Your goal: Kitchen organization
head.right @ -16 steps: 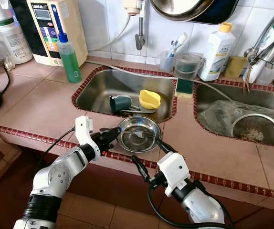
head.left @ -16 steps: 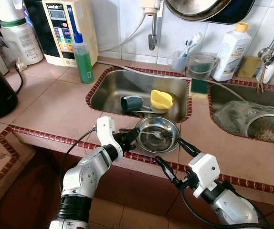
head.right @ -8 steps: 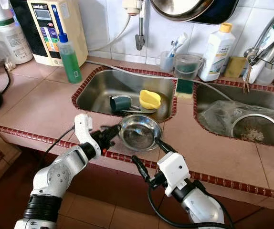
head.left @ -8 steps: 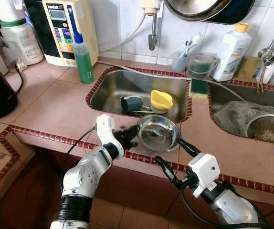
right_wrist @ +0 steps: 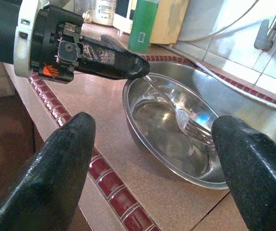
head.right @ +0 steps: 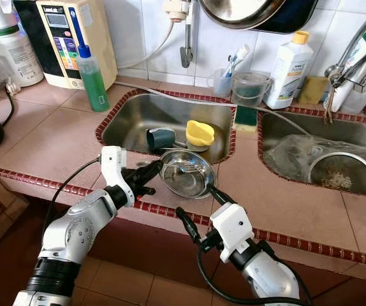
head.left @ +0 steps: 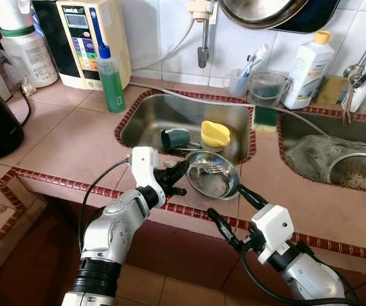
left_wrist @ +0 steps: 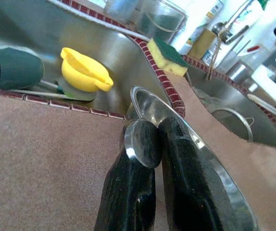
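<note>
L gripper (head.left: 182, 171) pinches fork handle at steel bowl (head.left: 213, 176) rim, bowl tilted by sink (head.left: 146, 121); R gripper (head.left: 227, 208) wide, just beside bowl.

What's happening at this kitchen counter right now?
The robot stands at a tiled counter. Its left gripper is shut on the handle of a fork at the rim of a steel bowl that sits at the near edge of the sink, tilting it up on that side. The fork's tines lie inside the bowl. The right gripper is open, hovering just in front of the bowl and touching nothing. In the sink are a dark green cup on its side and a yellow cup.
</note>
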Tool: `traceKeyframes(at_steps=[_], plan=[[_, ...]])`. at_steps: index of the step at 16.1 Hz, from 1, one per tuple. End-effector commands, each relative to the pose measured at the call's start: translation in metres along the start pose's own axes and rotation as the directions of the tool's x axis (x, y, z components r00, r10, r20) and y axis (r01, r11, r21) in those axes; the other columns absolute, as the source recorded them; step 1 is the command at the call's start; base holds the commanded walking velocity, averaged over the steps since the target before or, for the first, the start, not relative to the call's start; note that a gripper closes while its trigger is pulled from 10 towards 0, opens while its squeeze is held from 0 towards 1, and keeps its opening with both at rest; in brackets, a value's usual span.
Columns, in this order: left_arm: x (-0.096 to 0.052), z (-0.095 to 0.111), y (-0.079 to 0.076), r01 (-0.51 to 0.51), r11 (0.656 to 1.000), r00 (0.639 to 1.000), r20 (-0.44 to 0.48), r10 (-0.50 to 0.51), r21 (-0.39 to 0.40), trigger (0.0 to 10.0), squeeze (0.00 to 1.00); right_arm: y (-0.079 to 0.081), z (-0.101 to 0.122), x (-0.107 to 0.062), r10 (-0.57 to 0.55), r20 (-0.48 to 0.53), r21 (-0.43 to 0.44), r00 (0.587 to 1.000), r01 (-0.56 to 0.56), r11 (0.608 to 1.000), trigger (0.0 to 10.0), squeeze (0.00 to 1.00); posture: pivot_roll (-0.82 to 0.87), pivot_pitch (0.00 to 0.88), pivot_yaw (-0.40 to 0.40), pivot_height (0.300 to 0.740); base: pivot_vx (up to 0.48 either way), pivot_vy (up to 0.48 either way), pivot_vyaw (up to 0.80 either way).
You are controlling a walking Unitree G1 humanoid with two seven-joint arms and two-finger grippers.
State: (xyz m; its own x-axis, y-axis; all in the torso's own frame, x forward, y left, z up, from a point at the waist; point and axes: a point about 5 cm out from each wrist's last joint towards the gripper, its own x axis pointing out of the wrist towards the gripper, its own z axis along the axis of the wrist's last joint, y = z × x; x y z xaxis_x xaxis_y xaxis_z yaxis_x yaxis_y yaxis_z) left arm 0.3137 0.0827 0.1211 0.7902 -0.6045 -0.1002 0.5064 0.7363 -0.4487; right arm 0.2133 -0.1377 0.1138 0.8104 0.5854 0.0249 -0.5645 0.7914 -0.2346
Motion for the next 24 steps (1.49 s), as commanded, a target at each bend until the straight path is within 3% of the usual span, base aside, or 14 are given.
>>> traceKeyframes(at_steps=[1, 3, 6, 7, 10, 11, 15, 16, 17, 18, 19, 22, 23, 24], plan=[[-0.005, -0.011, 0.009, -0.043, 0.997, 0.997, -0.066, 0.047, 0.062, 10.0, 0.0, 0.0, 0.001, 0.0, 0.006, -0.001, -0.004, 1.0, -0.006, 1.0, 10.0, 0.0, -0.16, 0.0, 0.03, 0.74, 0.0, 0.0, 0.0], [-0.008, -0.013, 0.01, -0.02, 0.992, 0.996, -0.081, 0.031, 0.128, 10.0, 0.0, -0.001, 0.001, 0.001, 0.007, 0.0, -0.006, 1.0, -0.007, 1.0, 10.0, 0.0, -0.16, 0.0, 0.027, 0.74, 0.0, 0.0, 0.0], [-0.01, -0.012, 0.012, -0.005, 0.995, 0.998, -0.067, -0.001, -0.097, 10.0, 0.0, 0.0, 0.001, 0.002, 0.011, 0.002, -0.006, 1.0, -0.011, 1.0, 10.0, 0.0, -0.16, 0.0, 0.024, 0.74, 0.0, 0.0, 0.0], [-0.01, -0.011, 0.011, 0.003, 0.99, 0.998, -0.059, -0.011, -0.138, 10.0, 0.0, 0.0, 0.001, 0.002, 0.013, 0.002, -0.006, 1.0, -0.013, 1.0, 10.0, 0.0, -0.16, 0.0, 0.023, 0.74, 0.0, 0.0, 0.0], [-0.011, -0.003, 0.003, 0.088, 0.965, 0.996, 0.0, -0.091, -0.248, 10.0, 0.0, -0.001, 0.001, 0.001, 0.016, -0.001, -0.008, 1.0, -0.016, 1.0, 10.0, 0.0, -0.16, 0.0, 0.019, 0.74, 0.0, 0.0, 0.0], [-0.011, 0.006, -0.003, 0.148, 0.935, 0.989, 0.051, -0.139, -0.322, 10.0, 0.0, -0.001, 0.001, 0.001, 0.016, -0.001, -0.008, 1.0, -0.016, 1.0, 10.0, 0.0, -0.16, 0.001, 0.016, 0.74, 0.0, 0.0, 0.0], [-0.013, 0.031, -0.012, 0.232, 0.915, 0.972, 0.123, -0.202, -0.331, 10.0, 0.0, -0.001, 0.001, 0.002, 0.016, 0.001, -0.008, 1.0, -0.016, 1.0, 10.0, 0.0, -0.16, 0.002, 0.015, 0.74, 0.0, 0.0, 0.0], [-0.017, 0.051, -0.014, 0.279, 0.915, 0.955, 0.184, -0.233, -0.293, 10.0, 0.0, -0.002, 0.001, 0.002, 0.013, 0.001, -0.008, 1.0, -0.013, 1.0, 10.0, 0.0, -0.16, 0.003, 0.015, 0.74, 0.0, 0.0, 0.0], [-0.018, 0.057, -0.013, 0.282, 0.919, 0.953, 0.19, -0.235, -0.277, 10.0, 0.0, -0.002, 0.001, 0.002, 0.013, 0.001, -0.009, 1.0, -0.013, 1.0, 10.0, 0.0, -0.16, 0.003, 0.015, 0.74, 0.0, 0.0, 0.0], [-0.019, 0.06, -0.012, 0.291, 0.915, 0.949, 0.203, -0.239, -0.28, 1.7, 0.0, -0.002, 0.001, 0.002, 0.014, 0.001, -0.007, 1.0, -0.014, 1.0, 10.0, 0.0, -0.16, 0.001, 0.015, 0.74, 0.0, 0.0, 0.0], [-0.019, 0.06, -0.011, 0.289, 0.913, 0.95, 0.204, -0.236, -0.288, 0.0, 0.0, -0.002, 0.001, 0.003, 0.017, 0.002, -0.008, 1.0, -0.017, 1.0, 10.0, 0.0, -0.16, 0.001, 0.015, 0.74, 0.0, 0.0, 0.0], [-0.017, 0.068, -0.008, 0.224, 0.951, 0.96, 0.215, -0.178, -0.212, 0.0, 0.0, -0.006, 0.003, 0.004, -0.003, 0.013, -0.019, 1.0, 0.003, 1.0, 10.0, 0.0, -0.16, 0.0, 0.016, 0.74, 0.0, 0.0, 0.0], [-0.015, 0.069, -0.006, 0.157, 0.984, 0.973, 0.185, -0.14, -0.081, 2.7, 0.0, -0.009, 0.005, 0.005, -0.03, 0.025, -0.024, 0.999, 0.031, 0.999, 10.0, 0.0, -0.16, 0.0, 0.015, 0.74, 0.0, 0.0, 0.0], [-0.013, 0.071, -0.001, 0.075, 0.996, 0.98, 0.184, -0.081, 0.042, 10.0, 0.0, -0.014, 0.007, 0.007, -0.061, 0.043, -0.025, 0.997, 0.062, 0.998, 10.0, 0.0, -0.16, 0.0, 0.016, 0.74, 0.0, 0.0, 0.0]])
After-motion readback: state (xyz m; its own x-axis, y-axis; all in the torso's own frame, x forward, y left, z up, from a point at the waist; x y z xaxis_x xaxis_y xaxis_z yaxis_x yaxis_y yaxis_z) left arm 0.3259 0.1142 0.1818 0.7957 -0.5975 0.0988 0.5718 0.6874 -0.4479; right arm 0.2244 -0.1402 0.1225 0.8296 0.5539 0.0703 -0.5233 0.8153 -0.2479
